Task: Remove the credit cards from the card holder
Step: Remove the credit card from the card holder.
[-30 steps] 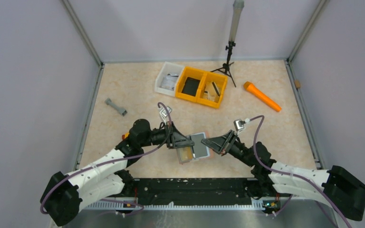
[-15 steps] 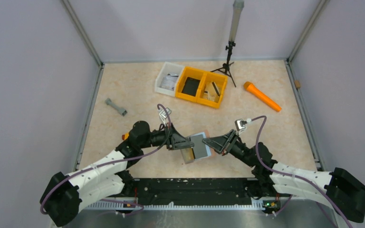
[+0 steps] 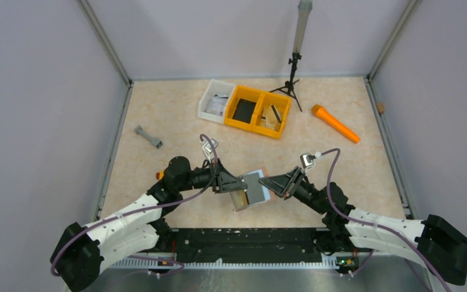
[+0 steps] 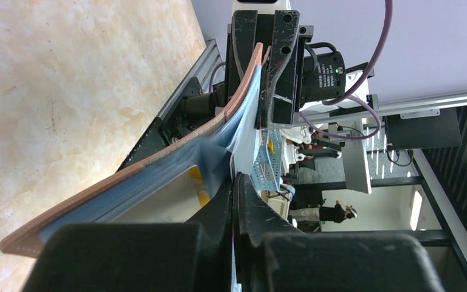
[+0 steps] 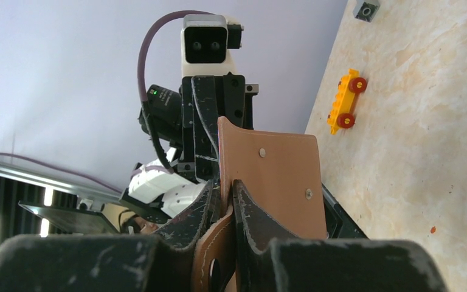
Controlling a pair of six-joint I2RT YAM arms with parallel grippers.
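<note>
The top external view looks down from above and behind over the whole surface (image 3: 170, 115). The left wrist view, very near the left gripper (image 4: 234, 182), faces the right gripper (image 4: 262, 67); the right wrist view looks the opposite way. All three share the card holder (image 3: 254, 187).

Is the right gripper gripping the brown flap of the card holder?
Yes, the right gripper is shut on the brown flap of the card holder.
</note>
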